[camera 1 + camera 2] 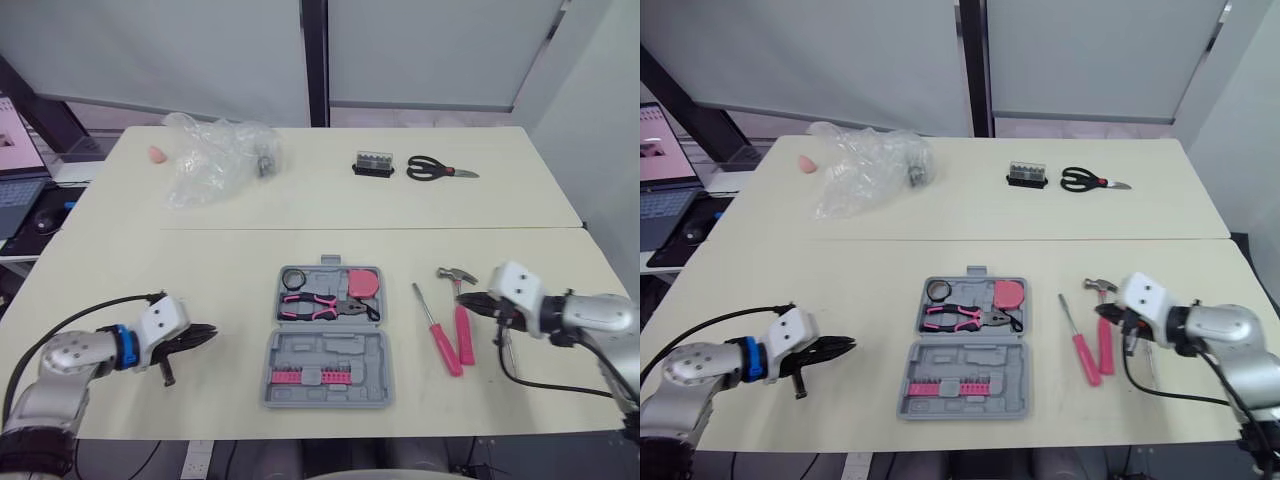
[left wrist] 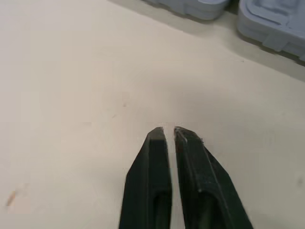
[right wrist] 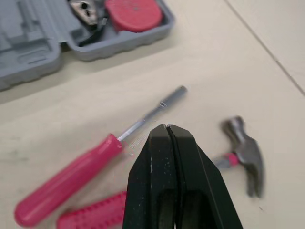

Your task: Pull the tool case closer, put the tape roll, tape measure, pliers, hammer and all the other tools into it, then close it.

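Hovering just beside hammer (image 1: 464,330), right gripper (image 1: 472,300) closed, empty; handle runs toward robot, head away. Left gripper (image 1: 208,333) closed, well apart.

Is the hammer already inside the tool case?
No: the hammer lies outside the tool case, beside the screwdriver.

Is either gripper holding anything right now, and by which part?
Nothing is held. The left gripper is shut over the bare cream table; the right gripper is shut near the pink-handled screwdriver and the pink-handled hammer, gripping neither.
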Controlling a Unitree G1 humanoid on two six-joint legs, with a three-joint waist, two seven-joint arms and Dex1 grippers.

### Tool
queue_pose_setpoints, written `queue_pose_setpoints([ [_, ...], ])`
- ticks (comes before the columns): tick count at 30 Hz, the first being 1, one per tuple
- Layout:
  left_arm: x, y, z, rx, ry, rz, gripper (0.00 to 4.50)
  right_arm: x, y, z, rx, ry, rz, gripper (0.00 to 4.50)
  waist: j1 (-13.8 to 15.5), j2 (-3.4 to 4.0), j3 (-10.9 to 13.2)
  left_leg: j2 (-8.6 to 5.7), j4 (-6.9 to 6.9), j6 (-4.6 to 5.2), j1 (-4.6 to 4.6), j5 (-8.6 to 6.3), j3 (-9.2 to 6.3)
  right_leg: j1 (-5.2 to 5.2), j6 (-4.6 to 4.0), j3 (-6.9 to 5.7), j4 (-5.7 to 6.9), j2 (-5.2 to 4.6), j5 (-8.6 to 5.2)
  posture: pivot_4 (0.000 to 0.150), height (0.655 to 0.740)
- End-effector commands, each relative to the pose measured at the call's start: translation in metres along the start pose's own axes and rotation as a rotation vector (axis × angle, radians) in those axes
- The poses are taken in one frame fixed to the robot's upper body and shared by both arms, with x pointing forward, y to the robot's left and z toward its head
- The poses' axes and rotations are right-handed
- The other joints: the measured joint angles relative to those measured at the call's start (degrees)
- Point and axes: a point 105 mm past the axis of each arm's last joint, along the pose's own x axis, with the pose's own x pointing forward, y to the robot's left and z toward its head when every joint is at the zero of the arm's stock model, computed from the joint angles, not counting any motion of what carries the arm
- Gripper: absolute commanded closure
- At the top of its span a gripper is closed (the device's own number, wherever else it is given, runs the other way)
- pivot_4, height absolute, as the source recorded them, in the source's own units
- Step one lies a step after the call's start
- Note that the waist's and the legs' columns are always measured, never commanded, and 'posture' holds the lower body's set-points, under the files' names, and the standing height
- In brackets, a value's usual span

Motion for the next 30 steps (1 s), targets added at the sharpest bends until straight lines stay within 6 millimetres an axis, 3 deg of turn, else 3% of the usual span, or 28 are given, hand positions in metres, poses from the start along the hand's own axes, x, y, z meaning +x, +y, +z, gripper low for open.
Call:
queue_pose_setpoints([
  [1,-0.026,0.000,-0.003,-0.025,-0.024,0.070,3.00,-0.036,-0.014,-0.021,0.051,0.033,-0.119,3.93,0.4,-0.04,0.0,0.00,-0.01,0.00,0.01,0.00,0.01,0.01,0.00,0.00,-0.02,-0.01,0.00,0.150,0.7400],
  [5,-0.047,-0.001,-0.018,-0.137,-0.024,0.182,1.73,-0.074,-0.008,-0.056,0.157,0.118,-0.159,2.91,0.9,-0.07,0.0,0.00,-0.04,0.00,-0.02,0.00,0.03,0.01,0.01,0.01,-0.12,0.00,0.00,0.150,0.7400],
  [10,-0.061,-0.002,-0.029,-0.236,-0.026,0.272,0.08,-0.096,0.009,-0.078,0.251,0.182,-0.135,1.63,0.7,-0.10,0.0,0.03,-0.03,0.00,0.06,0.00,0.04,0.08,0.02,0.03,-0.14,0.01,-0.02,0.150,0.7400],
  [15,-0.064,-0.006,-0.037,-0.273,-0.002,0.292,0.00,-0.097,0.011,-0.083,0.262,0.190,-0.145,0.06,0.4,-0.12,0.0,0.04,-0.05,0.00,0.06,0.00,0.10,0.05,0.02,0.08,-0.14,0.03,-0.02,0.150,0.7400],
  [22,-0.065,-0.007,-0.023,-0.251,-0.018,0.268,0.00,-0.096,0.011,-0.082,0.262,0.188,-0.163,0.02,0.7,-0.13,0.0,0.03,-0.11,-0.01,0.04,-0.01,0.10,0.04,0.02,0.07,-0.23,0.02,-0.02,0.150,0.7400],
  [27,-0.044,-0.014,0.022,-0.153,-0.102,0.126,0.00,-0.094,0.009,-0.075,0.241,0.168,-0.197,0.02,0.8,-0.15,0.0,0.03,-0.09,-0.01,0.04,0.00,0.10,0.08,0.02,0.07,-0.25,0.01,-0.02,0.150,0.7400],
  [30,-0.020,-0.027,0.061,-0.062,-0.196,-0.006,0.00,-0.087,0.012,-0.066,0.253,0.123,-0.211,0.02,1.1,-0.13,0.0,0.01,-0.08,-0.01,0.05,0.00,0.04,0.22,0.03,0.02,-0.35,0.01,-0.01,0.150,0.7400],
])
